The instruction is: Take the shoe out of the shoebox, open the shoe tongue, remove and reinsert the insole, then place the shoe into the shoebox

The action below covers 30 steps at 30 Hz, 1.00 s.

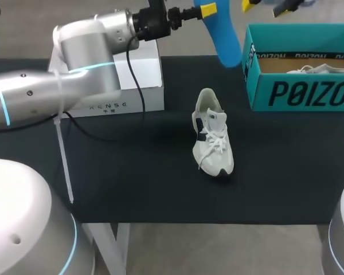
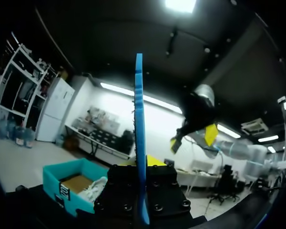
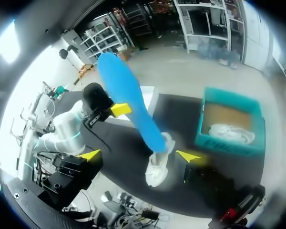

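A white sneaker (image 1: 212, 140) lies on the black mat, toe toward the front edge. My left gripper (image 1: 209, 10) is high over the back of the table, shut on a blue insole (image 1: 225, 37) that hangs down from it. In the left wrist view the insole (image 2: 139, 119) stands edge-on between the fingers of the left gripper (image 2: 142, 164). My right gripper (image 3: 140, 156) is raised well above the table with its yellow tips wide apart and nothing between them. Below it I see the sneaker (image 3: 158, 167) and the insole (image 3: 128, 102). The teal shoebox (image 1: 301, 91) holds a second white shoe (image 1: 324, 69).
A white carton (image 1: 135, 80) stands at the back left of the mat, under my left arm, with a black cable (image 1: 139, 86) running down in front of it. The shoebox (image 3: 231, 138) sits at the back right corner. Bare black mat (image 1: 132, 172) surrounds the sneaker.
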Each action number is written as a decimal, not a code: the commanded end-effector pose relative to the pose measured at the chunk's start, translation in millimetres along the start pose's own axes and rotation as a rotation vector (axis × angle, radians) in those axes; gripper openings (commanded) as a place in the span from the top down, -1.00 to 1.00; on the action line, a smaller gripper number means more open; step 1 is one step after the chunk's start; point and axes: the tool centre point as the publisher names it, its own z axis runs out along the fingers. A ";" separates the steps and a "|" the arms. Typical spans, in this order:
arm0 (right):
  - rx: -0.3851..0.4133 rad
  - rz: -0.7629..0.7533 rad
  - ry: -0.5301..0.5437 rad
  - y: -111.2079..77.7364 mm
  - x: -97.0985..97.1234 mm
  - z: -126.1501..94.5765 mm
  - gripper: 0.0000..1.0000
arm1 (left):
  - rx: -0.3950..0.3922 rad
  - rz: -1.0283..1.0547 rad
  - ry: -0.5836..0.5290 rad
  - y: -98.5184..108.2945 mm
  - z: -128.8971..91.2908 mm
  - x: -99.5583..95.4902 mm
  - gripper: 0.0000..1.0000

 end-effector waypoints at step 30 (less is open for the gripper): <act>0.120 -0.065 -0.387 23.5 45.1 4.1 -1.00 | -0.395 -1.510 0.113 39.2 19.6 -0.1 1.00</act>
